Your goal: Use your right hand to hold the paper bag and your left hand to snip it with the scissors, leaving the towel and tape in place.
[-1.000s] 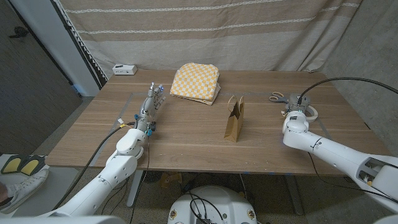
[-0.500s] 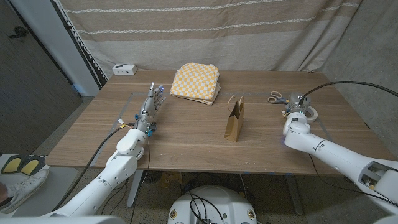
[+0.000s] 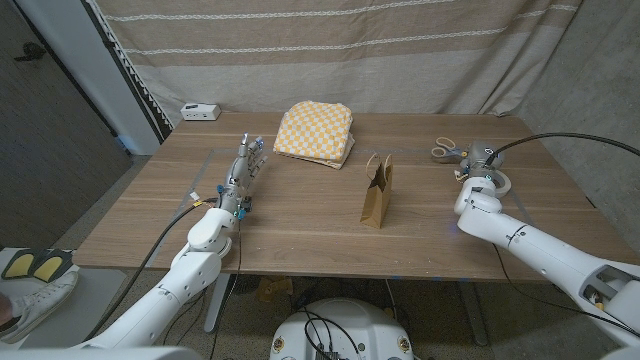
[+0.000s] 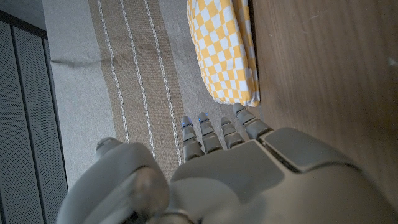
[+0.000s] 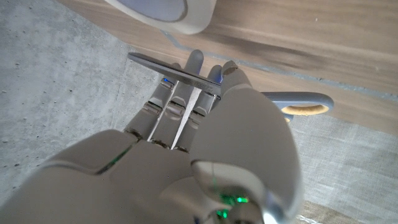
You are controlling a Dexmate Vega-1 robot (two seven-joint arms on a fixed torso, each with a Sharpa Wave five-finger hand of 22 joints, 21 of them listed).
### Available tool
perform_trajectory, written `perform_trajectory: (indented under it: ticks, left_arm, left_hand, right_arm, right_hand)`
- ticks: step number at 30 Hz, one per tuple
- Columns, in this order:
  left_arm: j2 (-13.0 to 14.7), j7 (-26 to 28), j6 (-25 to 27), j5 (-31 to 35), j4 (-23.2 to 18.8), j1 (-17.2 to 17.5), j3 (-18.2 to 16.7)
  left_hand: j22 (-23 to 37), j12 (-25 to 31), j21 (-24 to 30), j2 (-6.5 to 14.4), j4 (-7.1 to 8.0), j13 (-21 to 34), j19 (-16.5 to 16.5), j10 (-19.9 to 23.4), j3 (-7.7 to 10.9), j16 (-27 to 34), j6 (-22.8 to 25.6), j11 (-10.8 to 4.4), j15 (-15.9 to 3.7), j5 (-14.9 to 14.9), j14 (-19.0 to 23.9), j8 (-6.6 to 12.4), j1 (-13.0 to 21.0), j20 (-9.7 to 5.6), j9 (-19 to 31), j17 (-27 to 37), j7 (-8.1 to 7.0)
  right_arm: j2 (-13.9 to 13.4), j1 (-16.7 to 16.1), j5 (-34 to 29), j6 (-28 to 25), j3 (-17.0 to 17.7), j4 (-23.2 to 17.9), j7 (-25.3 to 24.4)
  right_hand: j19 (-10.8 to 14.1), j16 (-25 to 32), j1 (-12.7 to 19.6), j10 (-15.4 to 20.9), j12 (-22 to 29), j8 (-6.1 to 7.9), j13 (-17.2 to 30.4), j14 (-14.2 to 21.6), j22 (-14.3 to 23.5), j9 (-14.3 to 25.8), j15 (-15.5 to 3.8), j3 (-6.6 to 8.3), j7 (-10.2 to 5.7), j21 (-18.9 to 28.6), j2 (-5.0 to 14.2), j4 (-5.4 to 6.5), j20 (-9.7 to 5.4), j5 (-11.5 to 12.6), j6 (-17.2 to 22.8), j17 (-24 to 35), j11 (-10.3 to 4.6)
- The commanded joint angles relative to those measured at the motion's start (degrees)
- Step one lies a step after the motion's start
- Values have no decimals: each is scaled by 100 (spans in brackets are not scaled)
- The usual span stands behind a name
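One upright brown paper bag (image 3: 377, 192)

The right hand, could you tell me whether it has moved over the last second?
Yes. The right hand has moved up, lifting the scissors along with it, while the paper bag stayed put.

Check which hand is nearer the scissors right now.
Right. The right hand is holding the scissors at the table's far right; the left hand is across the table, beyond the paper bag.
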Motion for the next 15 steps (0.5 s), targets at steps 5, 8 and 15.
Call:
perform_trajectory:
  ticks: [5, 8, 15]
  left_arm:
    - [-20, -73, -50, -77, 64, 40, -30]
    - [-16, -74, -48, -93, 53, 64, -38]
    - [-10, -48, -55, -98, 28, 109, -54]
  left_hand:
    - [18, 28, 21, 25, 29, 5, 1, 53, -9, 26, 45, -2, -750, -11, 30, 6, -2, -695, 24, 8, -6]
    - [18, 27, 21, 26, 30, 5, 0, 52, -9, 25, 46, -11, -747, -12, 28, 5, -2, -694, 24, 8, -9]
    - [18, 29, 19, 29, 31, 5, -4, 58, -9, 25, 45, -7, -752, -15, 30, 3, -3, -690, 24, 7, -4]
  right_arm:
    - [-157, -87, 181, -55, 187, -614, 65]
    - [-202, -93, 173, -10, 173, -681, 110]
    - [-359, -122, 220, 168, 183, -859, 335]
  right_hand:
    - [131, 886, 96, 85, 98, -115, 435, 447, 397, 248, -550, 350, 97, 592, 169, 198, -604, -84, -164, 899, 75]
    - [179, 966, 62, 26, 121, -136, 580, 370, 537, 355, -545, 430, 120, 802, 181, 282, -645, -110, -233, 998, 85]
    - [351, 1791, -175, -192, 349, -275, 1437, 550, 1255, 952, -519, 789, 120, 1917, 185, 623, -829, -282, -567, 1729, -34]
